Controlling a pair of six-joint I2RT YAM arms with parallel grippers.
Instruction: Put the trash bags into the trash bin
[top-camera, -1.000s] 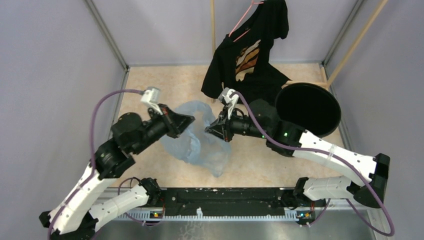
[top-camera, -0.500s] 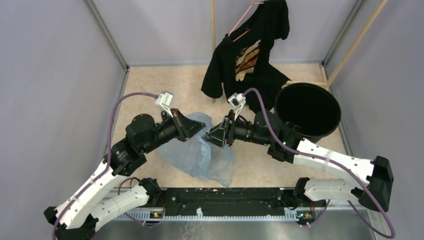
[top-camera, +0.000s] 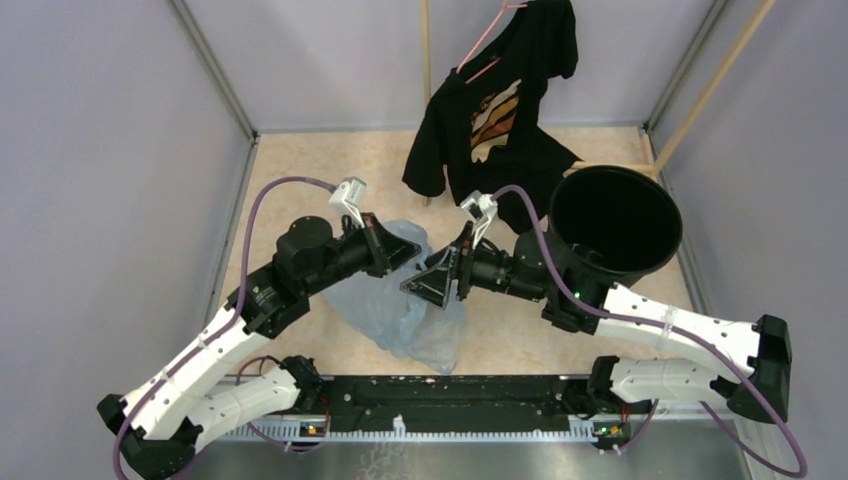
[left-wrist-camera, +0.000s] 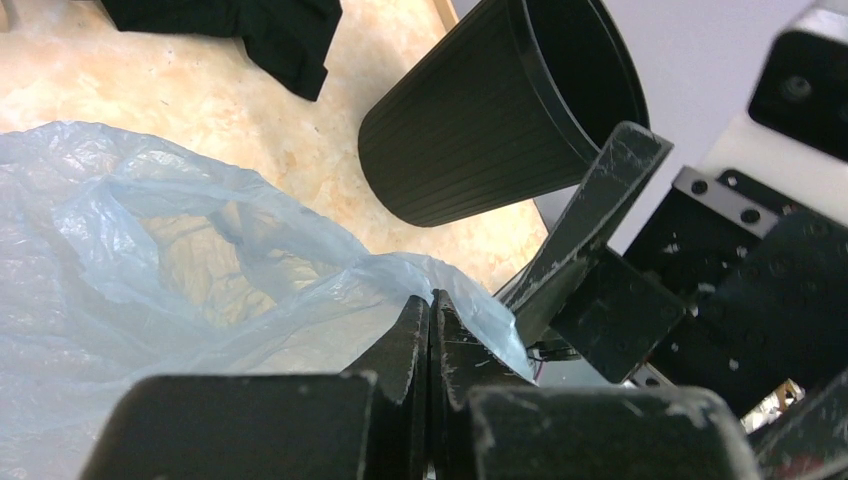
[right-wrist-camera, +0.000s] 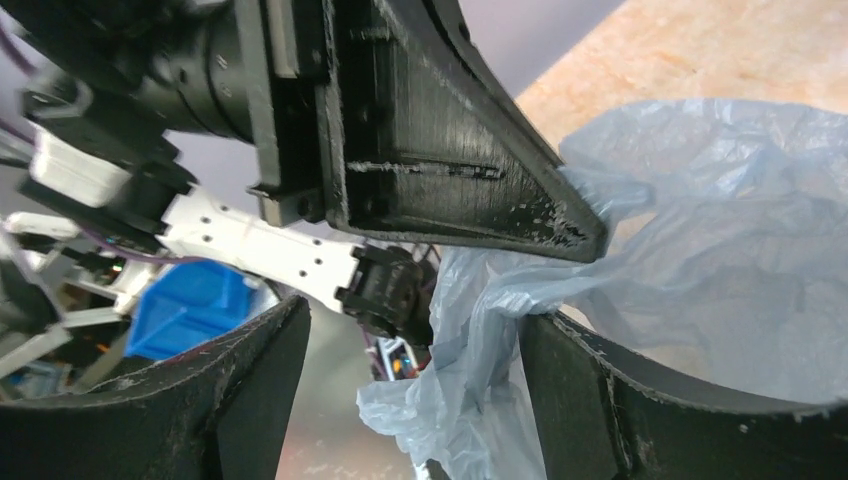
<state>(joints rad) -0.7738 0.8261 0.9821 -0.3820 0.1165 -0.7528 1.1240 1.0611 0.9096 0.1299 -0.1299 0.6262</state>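
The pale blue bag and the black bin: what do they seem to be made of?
Bag: thin plastic film, translucent and crinkly; the table shows through it. Bin: probably hard plastic, black, finely ribbed outside with a slight sheen.

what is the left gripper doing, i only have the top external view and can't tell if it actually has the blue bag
observer: the left wrist view shows the left gripper shut, jaws pressed together, with an edge of the pale blue trash bag pinched at the tip.
operator: ok and the right one, is it closed on it too
observer: no. in the right wrist view the right gripper is open, jaws wide apart. a fold of the bag hangs in the gap between them, not clamped.
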